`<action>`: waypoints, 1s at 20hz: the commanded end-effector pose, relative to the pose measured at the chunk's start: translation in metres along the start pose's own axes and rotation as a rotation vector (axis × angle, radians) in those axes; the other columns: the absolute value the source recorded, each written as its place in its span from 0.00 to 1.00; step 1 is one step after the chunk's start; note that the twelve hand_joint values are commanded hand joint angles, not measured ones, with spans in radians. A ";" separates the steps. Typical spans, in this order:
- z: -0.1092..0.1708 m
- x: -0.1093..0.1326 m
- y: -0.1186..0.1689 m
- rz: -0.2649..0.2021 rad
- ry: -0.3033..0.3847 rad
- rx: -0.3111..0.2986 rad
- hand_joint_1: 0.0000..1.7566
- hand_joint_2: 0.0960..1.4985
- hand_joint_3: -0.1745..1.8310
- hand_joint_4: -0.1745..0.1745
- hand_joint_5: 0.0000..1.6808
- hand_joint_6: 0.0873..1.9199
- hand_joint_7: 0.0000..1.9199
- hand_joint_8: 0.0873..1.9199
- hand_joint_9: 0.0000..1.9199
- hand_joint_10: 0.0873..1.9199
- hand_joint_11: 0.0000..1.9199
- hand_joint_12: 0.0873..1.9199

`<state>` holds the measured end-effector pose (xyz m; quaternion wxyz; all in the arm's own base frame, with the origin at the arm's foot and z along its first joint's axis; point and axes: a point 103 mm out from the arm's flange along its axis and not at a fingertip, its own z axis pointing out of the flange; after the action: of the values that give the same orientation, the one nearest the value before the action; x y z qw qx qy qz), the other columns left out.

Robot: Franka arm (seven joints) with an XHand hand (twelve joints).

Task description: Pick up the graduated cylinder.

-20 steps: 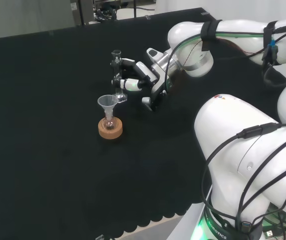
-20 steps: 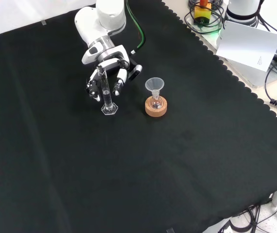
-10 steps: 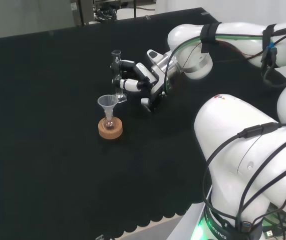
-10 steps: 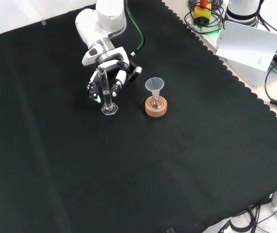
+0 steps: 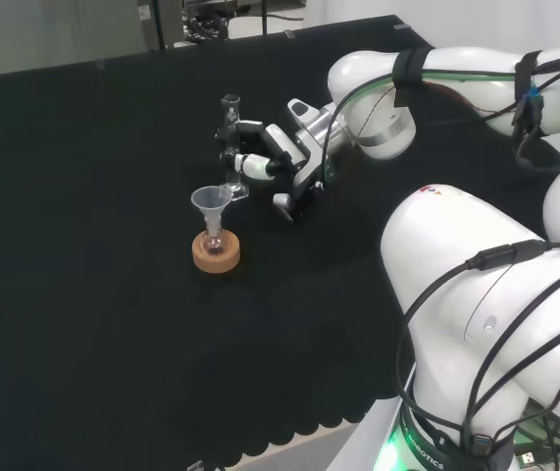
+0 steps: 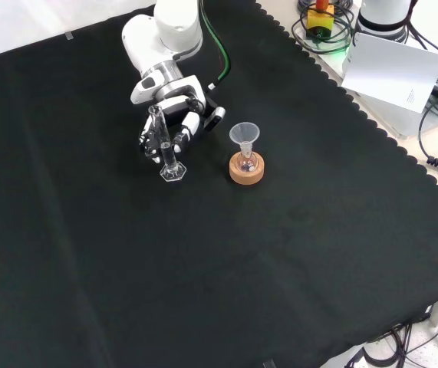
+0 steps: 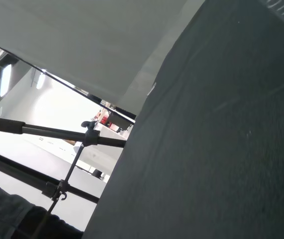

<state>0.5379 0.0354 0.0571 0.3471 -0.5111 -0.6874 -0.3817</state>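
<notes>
Right now I see the robot hand [image 6: 174, 116] low over the table [image 6: 295, 253], reaching in from the top of the front view with its palm turned toward the graduated cylinder [image 6: 165, 145]. Its fingers [image 6: 188, 127] are curled around the middle of the clear tube, one on each side of it as far as I can judge, so I read the hand as closed on the cylinder. The cylinder stands upright, and its hexagonal foot [image 6: 172, 173] looks to be at or just above the black cloth; I cannot tell whether it is lifted.

From the head view, the robot hand [image 5: 284, 162] stretches leftward from the white forearm link [image 5: 378, 93], wrist roughly level, with the fingertips [image 5: 243, 168] wrapped about the graduated cylinder [image 5: 229, 137], whose lip rises above them.

Just beside the cylinder, to its right in the front view, a small flask with a clear funnel [image 6: 244, 136] in its neck sits on a cork ring stand [image 6: 247, 170]. Hand and stand are apart, not touching.

On the wrist camera I get the black cloth [image 7: 221, 149] running off at a slant and the room beyond the table edge.
</notes>
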 end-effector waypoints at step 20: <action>-0.054 0.029 -0.002 -0.073 -0.448 0.132 0.70 0.77 0.09 0.00 0.49 0.61 0.45 0.60 0.67 0.06 0.44 0.55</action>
<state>0.5393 0.0065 0.0899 0.2254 -0.5332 -0.7699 -0.2685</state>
